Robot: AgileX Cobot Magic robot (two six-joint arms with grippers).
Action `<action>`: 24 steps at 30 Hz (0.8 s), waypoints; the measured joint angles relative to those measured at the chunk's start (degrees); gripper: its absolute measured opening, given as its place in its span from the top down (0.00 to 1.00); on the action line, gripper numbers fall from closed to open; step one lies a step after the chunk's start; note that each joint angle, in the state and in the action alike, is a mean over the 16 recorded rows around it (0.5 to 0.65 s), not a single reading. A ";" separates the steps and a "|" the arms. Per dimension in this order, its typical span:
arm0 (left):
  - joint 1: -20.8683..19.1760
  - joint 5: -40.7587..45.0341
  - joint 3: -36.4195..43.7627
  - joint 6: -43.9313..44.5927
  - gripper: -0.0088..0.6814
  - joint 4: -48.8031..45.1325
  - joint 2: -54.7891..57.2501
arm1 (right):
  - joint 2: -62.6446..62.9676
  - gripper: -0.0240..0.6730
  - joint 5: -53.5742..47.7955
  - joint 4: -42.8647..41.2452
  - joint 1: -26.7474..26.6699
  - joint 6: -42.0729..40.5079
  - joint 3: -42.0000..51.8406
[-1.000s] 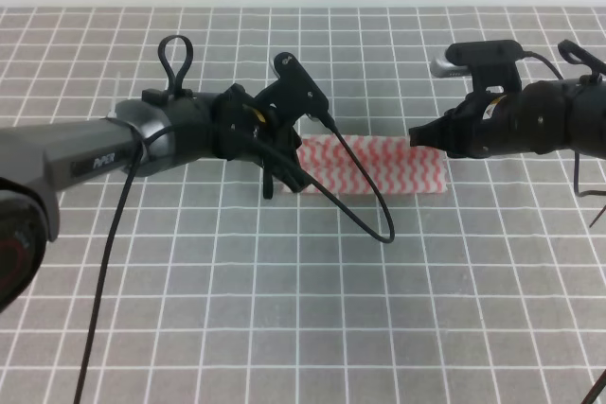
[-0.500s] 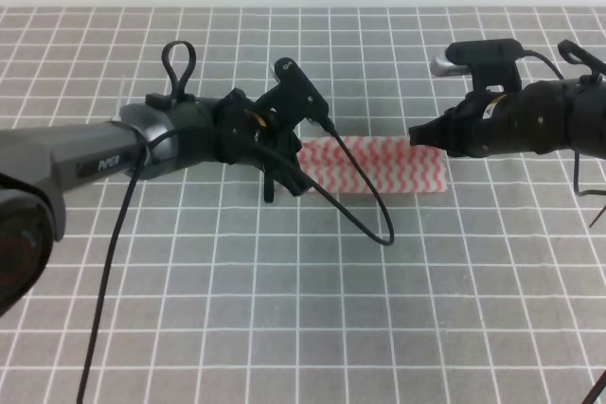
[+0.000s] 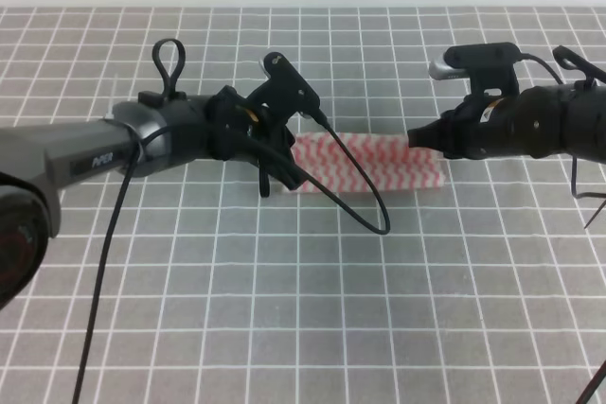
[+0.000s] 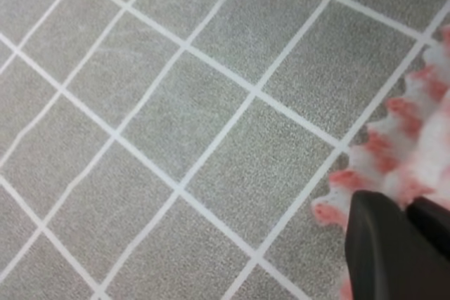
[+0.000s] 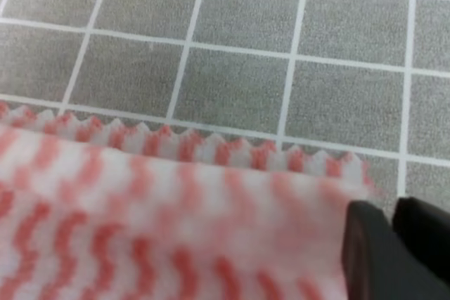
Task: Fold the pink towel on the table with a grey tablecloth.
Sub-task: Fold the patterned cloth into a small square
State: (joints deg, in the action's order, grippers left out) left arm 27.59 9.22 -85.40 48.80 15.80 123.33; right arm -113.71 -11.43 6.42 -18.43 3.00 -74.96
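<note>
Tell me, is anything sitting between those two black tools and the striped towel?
Nothing visible is. The left tool is right at the left end of the pink towel and the right tool at its right end. Only the grey tablecloth surrounds it.

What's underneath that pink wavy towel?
The pink towel is folded into a strip, so a lower layer of itself peeks out. Beneath lies the grey tablecloth. Whatever is under the cloth is covered.
</note>
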 joint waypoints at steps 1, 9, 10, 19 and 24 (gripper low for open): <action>-0.01 -0.06 0.00 0.00 0.99 0.02 0.04 | -0.06 0.83 0.07 0.00 0.00 0.00 0.00; -0.15 -1.55 0.00 0.00 0.84 0.24 0.32 | -0.16 0.62 0.39 0.01 -0.01 0.00 0.00; -0.18 -1.82 0.00 0.00 0.81 0.27 0.36 | -0.16 0.61 0.38 0.02 -0.01 0.00 0.00; -1.07 -4.72 -0.01 -0.08 0.53 0.32 0.48 | -0.13 0.54 0.02 0.19 0.00 0.01 0.00; -1.75 -5.68 -0.01 -0.30 0.45 0.32 0.16 | 0.02 0.54 -1.53 0.68 0.06 0.04 -0.61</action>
State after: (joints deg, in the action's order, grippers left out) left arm 25.84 3.53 -85.41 48.50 16.12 123.49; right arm -113.69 -12.96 7.10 -18.37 3.04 -75.57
